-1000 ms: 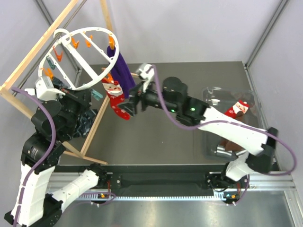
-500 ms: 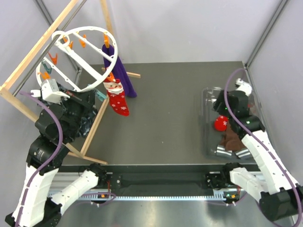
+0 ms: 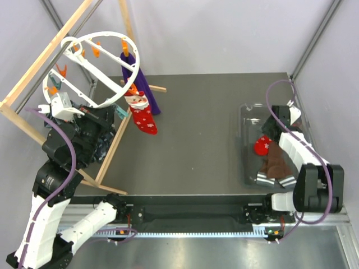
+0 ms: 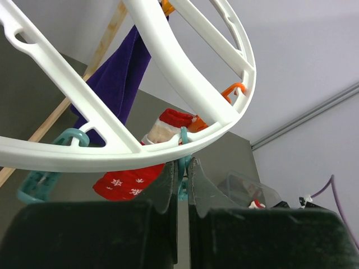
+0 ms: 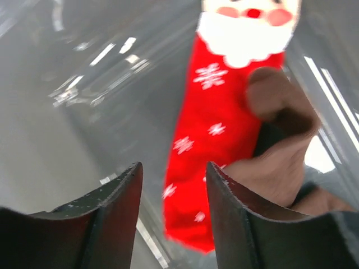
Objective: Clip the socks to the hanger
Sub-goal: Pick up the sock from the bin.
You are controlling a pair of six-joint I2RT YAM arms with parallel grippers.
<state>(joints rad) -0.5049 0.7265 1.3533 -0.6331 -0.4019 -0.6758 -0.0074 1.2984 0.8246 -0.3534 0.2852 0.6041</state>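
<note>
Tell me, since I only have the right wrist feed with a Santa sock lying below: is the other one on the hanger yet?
Observer: Yes. One red Santa sock hangs from the rim of the white hanger, beside a purple sock.
Operator: And where is the left arm?
Observer: The left pincer is right under that rim, apparently shut on a teal clip.

Bright, even overhead light; soft shadows; glare streaks on clear bin (image 5: 90, 61); right wrist pic blurred, esp. red sock (image 5: 207, 151); left wrist fingers (image 4: 165, 190) dark, unfocused.
</note>
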